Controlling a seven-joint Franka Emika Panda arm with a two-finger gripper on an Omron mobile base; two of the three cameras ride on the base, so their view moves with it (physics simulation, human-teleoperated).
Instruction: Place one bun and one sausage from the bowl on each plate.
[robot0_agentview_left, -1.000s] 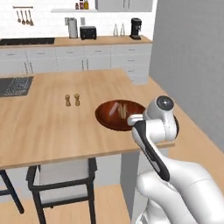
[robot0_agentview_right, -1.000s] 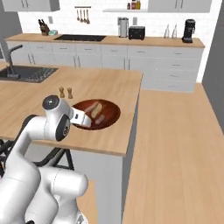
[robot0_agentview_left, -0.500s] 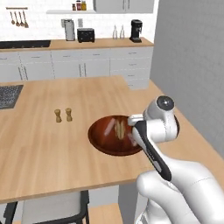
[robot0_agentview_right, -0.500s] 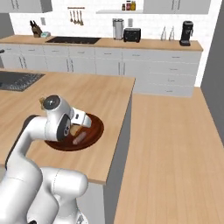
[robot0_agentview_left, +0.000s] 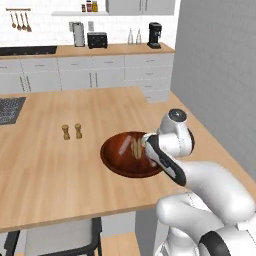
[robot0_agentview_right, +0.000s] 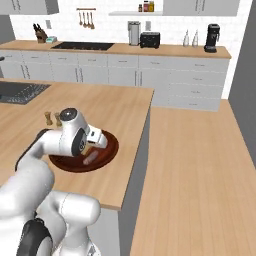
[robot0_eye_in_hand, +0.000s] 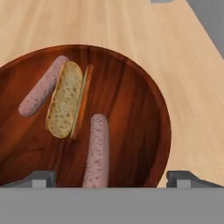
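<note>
Sausage (robot0_eye_in_hand: 97, 151) looked soft, slick; we'd pinch mid-length; gripper (robot0_eye_in_hand: 111, 178) spread wide over bowl (robot0_eye_in_hand: 144, 109) near counter's right edge.

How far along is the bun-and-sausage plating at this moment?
Nothing looks plated yet: two sausages and the buns lie in the bowl. The open gripper hovers over the bowl, nearest one sausage, holding nothing. Every pick and placement is left.

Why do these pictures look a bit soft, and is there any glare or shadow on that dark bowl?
Left base view: soft and low in detail, the bowl shows faint shine. Right base view: equally soft, the arm darkens part of the bowl. Hand view: sharpest, even light, mild gloss on the rim, bun and sausages cast hardly any shadow.
</note>
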